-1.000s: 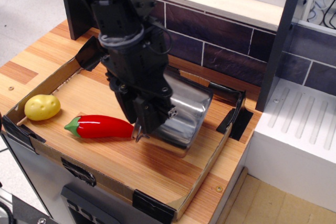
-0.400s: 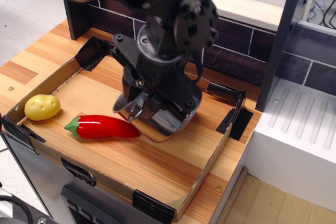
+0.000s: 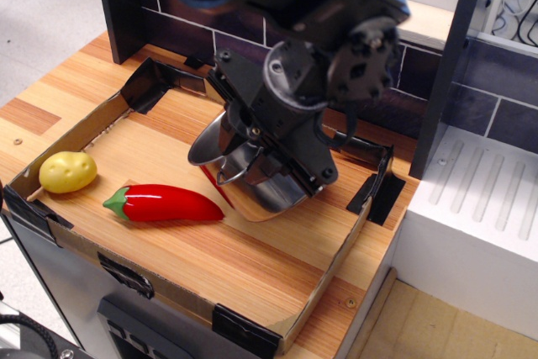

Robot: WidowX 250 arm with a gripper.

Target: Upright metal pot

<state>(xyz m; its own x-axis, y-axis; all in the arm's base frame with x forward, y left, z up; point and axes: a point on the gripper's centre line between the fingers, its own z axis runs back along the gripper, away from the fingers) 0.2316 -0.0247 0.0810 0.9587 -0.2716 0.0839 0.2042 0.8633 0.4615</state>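
Note:
The shiny metal pot (image 3: 252,176) stands tilted in the middle of the cardboard tray (image 3: 328,271), its open mouth turned up and to the left, its base near the tray floor. A thin wire loop handle (image 3: 229,180) shows at its front rim. My black gripper (image 3: 273,136) comes down from above and is shut on the pot's near rim. The arm hides the pot's back half.
A red pepper (image 3: 164,203) lies just left of the pot, nearly touching it. A yellow potato (image 3: 67,171) sits at the tray's left end. A dark tiled wall (image 3: 437,98) runs behind, and a white ribbed rack (image 3: 479,199) stands to the right.
The pot has been turned from lying on its side to a tilted, nearly upright pose, mouth swinging up and left. My arm has rotated and moved right with it. Pepper and potato are unmoved.

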